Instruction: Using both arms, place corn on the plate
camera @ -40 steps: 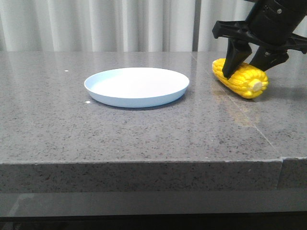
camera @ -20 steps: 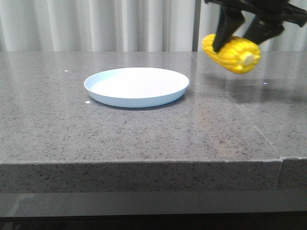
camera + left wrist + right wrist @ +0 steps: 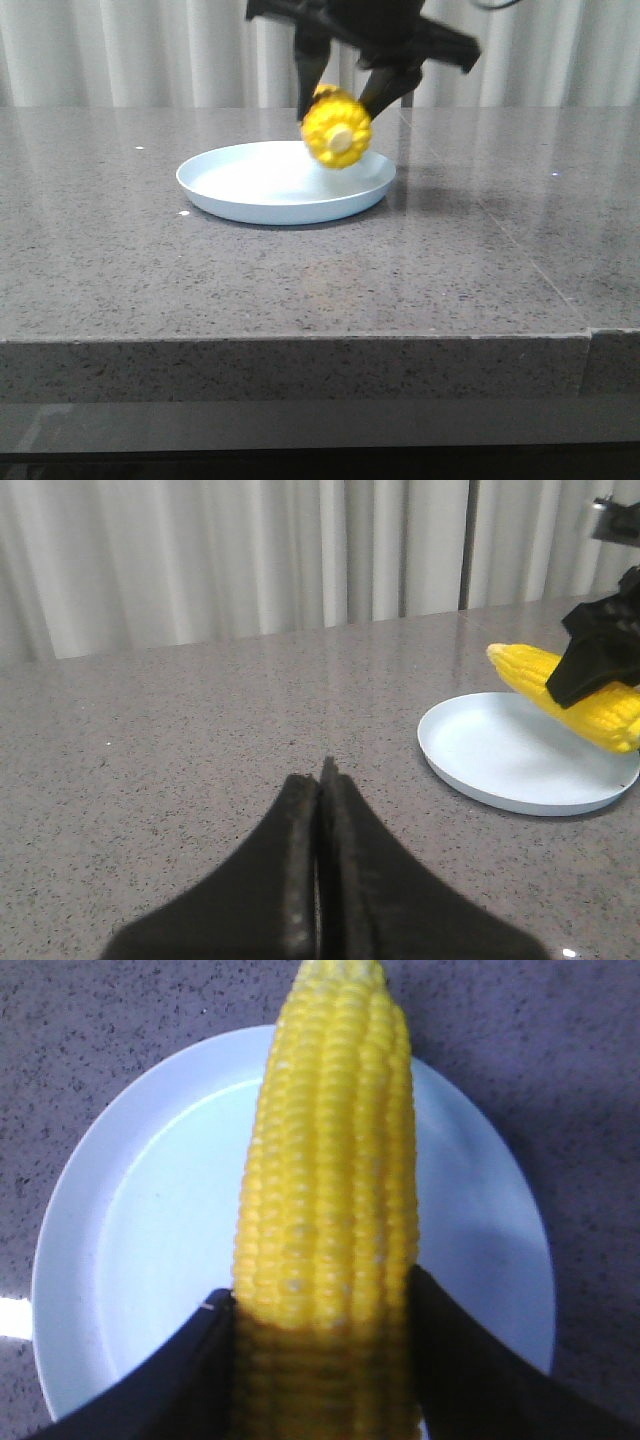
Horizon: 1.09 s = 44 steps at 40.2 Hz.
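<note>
My right gripper is shut on the yellow corn and holds it in the air over the right part of the pale blue plate, stub end towards the front. In the right wrist view the corn runs out from between my black fingers across the plate. My left gripper is shut and empty, high over the table, well left of the plate; the held corn shows there too. The left gripper is not in the front view.
The grey speckled stone table has a front edge near the camera and a seam on the right. White curtains hang behind the table.
My right gripper lifted the corn off the table at the right and carried it left, to above the plate. The corn now points its stub end forward. The plate has not moved.
</note>
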### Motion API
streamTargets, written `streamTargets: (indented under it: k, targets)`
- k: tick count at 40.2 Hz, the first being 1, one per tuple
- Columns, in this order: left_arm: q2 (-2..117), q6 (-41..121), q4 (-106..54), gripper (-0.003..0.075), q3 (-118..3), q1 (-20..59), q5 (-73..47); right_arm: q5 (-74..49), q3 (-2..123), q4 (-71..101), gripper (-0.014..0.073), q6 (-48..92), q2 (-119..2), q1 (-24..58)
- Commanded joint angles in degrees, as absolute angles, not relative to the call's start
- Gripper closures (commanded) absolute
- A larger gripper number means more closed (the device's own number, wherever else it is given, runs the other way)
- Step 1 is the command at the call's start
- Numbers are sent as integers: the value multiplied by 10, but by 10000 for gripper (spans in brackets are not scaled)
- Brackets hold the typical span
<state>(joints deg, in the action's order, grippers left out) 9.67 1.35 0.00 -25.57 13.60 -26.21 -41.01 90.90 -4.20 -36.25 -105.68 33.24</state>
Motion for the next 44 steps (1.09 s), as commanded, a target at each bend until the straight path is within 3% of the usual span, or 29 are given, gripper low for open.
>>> streamTargets:
  k: [1,7,16,20,28,30,33,41,44]
  targets:
    - [103,14,0,741,-270,140,-222,-365,937,-58,388,-386,-1048,333]
    - [103,14,0,741,-270,140,-222,-363,937,-46,365,-386,-1060,333]
    - [103,14,0,741,-270,140,-222,-376,937,-34,65,-386,-1060,333]
    - [103,14,0,741,-270,140,-222,-385,937,-34,-27,-386,-1055,333]
    - [103,14,0,741,-270,140,-222,-376,937,-61,-41,-383,-992,331]
    - [103,14,0,741,-270,140,-222,-376,937,-67,-31,-376,-974,327]
    - [103,14,0,741,-270,140,-222,-381,937,-67,53,-370,-951,317]
    - [103,14,0,741,-270,140,-222,-400,937,-83,424,-369,-906,284]
    - [103,14,0,741,-270,140,-222,-419,937,-106,526,-369,-896,272]
